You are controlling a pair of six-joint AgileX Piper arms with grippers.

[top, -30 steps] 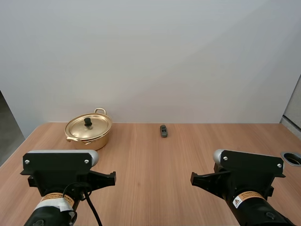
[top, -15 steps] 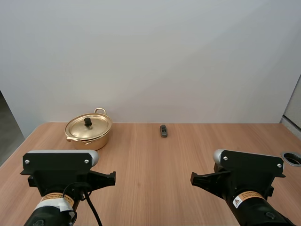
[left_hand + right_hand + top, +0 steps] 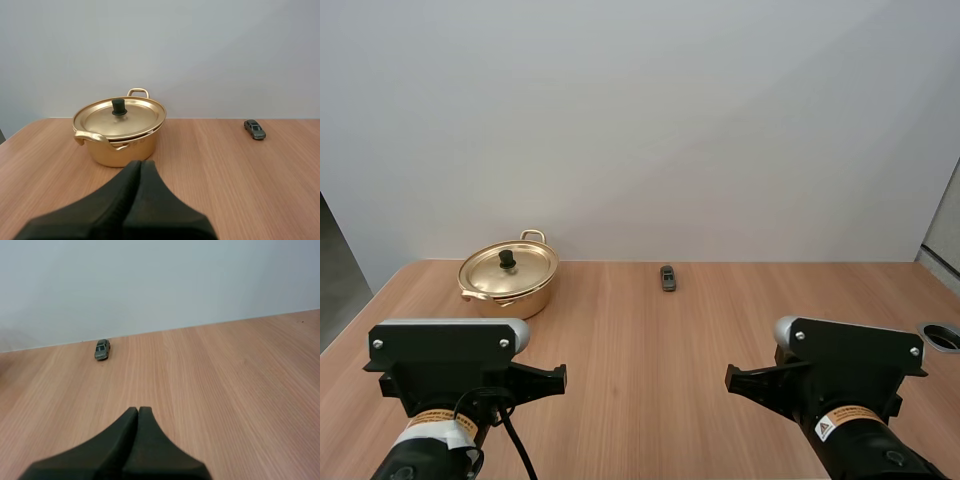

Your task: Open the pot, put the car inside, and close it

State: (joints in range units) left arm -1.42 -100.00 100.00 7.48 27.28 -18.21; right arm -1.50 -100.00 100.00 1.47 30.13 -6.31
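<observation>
Left end effector (image 3: 140, 164) pressed together, gold pot (image 3: 122, 149) with lid (image 3: 131, 118) on just ahead, right end effector (image 3: 138, 411) pressed together, grey toy car (image 3: 102, 349) far ahead, wooden bench (image 3: 225, 385)

Bright, even light, faint soft shadow under the pot (image 3: 122, 152), mild sheen on its lid (image 3: 137, 117)

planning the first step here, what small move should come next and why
Probably open the left gripper and ease it forward toward the black knob on the lid. The lid sits closed on the pot, the left gripper is shut and short of it, and the car lies on the table, apart from the pot.
</observation>
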